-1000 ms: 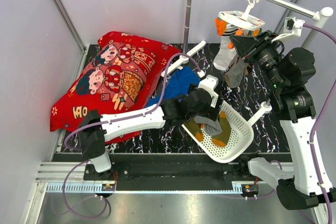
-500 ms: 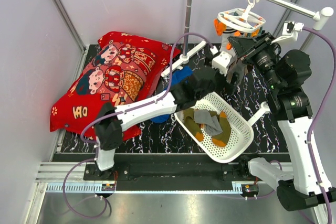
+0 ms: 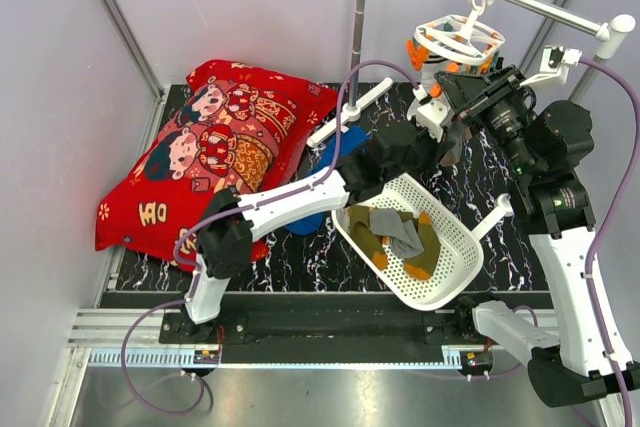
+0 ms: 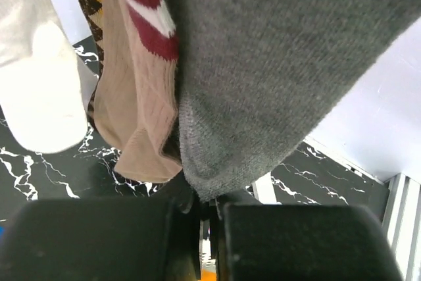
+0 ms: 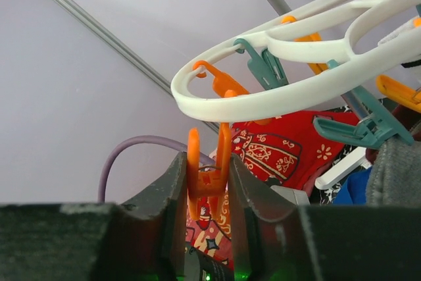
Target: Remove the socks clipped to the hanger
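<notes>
The white ring hanger (image 3: 462, 35) hangs by its hook from the rail, seen from below in the right wrist view (image 5: 283, 90). My right gripper (image 5: 208, 185) is shut on an orange peg (image 5: 209, 162), a finger pressed on each side, and sits just under the hanger (image 3: 455, 85). Below it hang a grey sock (image 4: 276, 64), a tan sock with red and white bands (image 4: 135, 110) and a white sock (image 4: 39, 97). My left gripper (image 4: 209, 222) is shut on the grey sock's lower tip, raised beside the socks (image 3: 438, 132).
A white perforated basket (image 3: 462, 269) lies tilted on the marble table and holds an olive-green and orange sock (image 3: 422, 250) and a grey one (image 3: 398, 232). A red cushion (image 3: 220, 147) and a blue cloth (image 3: 347, 150) lie at the left. A vertical pole (image 3: 358, 17) stands behind.
My left arm has risen from the basket up to the hanging socks and its gripper has gone from open to shut on the grey sock. The right gripper stays at the hanger.
</notes>
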{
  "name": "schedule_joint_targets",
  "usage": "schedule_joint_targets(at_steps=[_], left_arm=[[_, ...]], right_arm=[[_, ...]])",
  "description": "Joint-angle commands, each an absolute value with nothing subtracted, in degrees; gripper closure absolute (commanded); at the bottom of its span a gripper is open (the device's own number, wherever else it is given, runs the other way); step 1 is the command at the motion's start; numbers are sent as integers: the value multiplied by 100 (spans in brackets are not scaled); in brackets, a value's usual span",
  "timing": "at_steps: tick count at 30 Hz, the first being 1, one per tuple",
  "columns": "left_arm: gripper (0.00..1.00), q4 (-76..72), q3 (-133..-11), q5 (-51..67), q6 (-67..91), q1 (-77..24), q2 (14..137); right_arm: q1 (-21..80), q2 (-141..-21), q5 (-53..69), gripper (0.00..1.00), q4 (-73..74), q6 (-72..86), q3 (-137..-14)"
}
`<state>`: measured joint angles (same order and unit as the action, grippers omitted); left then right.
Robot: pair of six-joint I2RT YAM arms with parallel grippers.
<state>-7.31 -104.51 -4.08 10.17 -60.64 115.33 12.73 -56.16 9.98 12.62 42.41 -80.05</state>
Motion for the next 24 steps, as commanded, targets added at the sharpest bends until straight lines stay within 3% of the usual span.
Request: schedule_joint_targets(at_steps=[1, 10, 24], left_arm=[[100, -1221, -10153, -70, 1177, -6021, 10891], [100, -1679, -9097, -35, 1450, -6029, 10064], [100, -1617, -8877, 123, 1450, -6126, 9703]], right_arm=[[1266, -5335, 1266, 67, 1019, 4307, -7928], [1275, -5221, 555, 40, 2170, 3649, -8533], [1274, -5861, -1282, 38, 3638, 1759, -9781]])
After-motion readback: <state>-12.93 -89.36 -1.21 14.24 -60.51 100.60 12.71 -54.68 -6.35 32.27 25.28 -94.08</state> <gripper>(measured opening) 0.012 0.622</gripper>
